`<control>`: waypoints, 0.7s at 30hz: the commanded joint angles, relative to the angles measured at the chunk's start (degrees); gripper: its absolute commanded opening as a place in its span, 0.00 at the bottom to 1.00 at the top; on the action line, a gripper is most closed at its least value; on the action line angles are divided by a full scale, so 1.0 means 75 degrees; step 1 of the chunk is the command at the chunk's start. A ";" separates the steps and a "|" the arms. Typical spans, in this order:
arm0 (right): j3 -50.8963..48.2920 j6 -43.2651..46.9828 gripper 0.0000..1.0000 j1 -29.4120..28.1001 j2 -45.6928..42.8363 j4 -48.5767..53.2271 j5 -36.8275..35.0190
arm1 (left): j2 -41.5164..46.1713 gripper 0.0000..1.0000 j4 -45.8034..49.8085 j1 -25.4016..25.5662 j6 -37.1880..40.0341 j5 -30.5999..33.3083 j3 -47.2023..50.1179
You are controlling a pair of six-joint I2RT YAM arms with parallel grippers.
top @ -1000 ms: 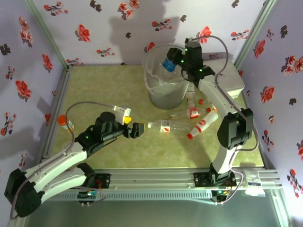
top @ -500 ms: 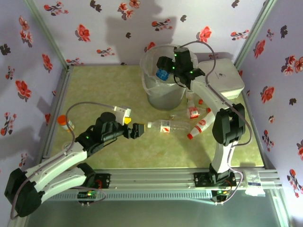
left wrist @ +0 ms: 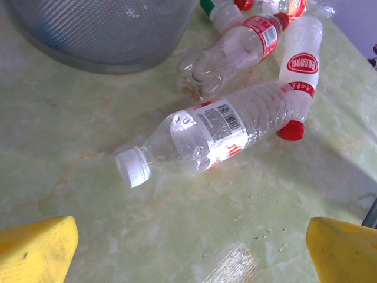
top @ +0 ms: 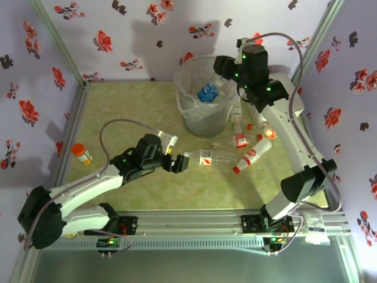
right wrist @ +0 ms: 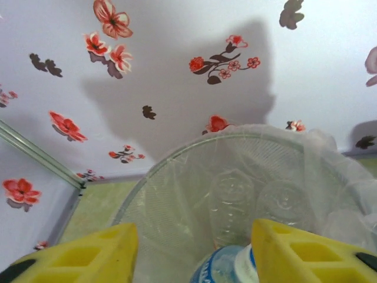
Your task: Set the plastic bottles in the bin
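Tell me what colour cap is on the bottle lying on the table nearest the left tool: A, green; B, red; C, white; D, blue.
C: the left wrist view shows the clear bottle lying ahead of the open left tool, with a white cap.

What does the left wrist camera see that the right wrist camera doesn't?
Left wrist camera, not the right: the white-capped bottle lying on its side on the green table, with red-capped bottles lying behind it. Right wrist camera, not the left: the flowered wall and the inside of the bin, where a blue-labelled bottle lies with other clear bottles. Both: the bin, its outer wall in the left, seen from over its rim in the right.
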State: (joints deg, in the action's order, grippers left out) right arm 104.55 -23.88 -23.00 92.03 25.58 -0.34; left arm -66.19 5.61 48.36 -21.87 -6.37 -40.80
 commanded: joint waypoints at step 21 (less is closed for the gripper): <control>-0.0980 0.0213 0.48 0.0221 -0.0485 0.0248 0.0258 | -0.2199 1.00 0.0829 0.1287 0.1705 0.1423 -0.1857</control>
State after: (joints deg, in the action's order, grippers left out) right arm 98.39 -23.73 -21.82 95.66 26.74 2.61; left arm -80.23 10.35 56.73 -13.21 1.37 -52.36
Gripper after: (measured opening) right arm 0.449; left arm 0.997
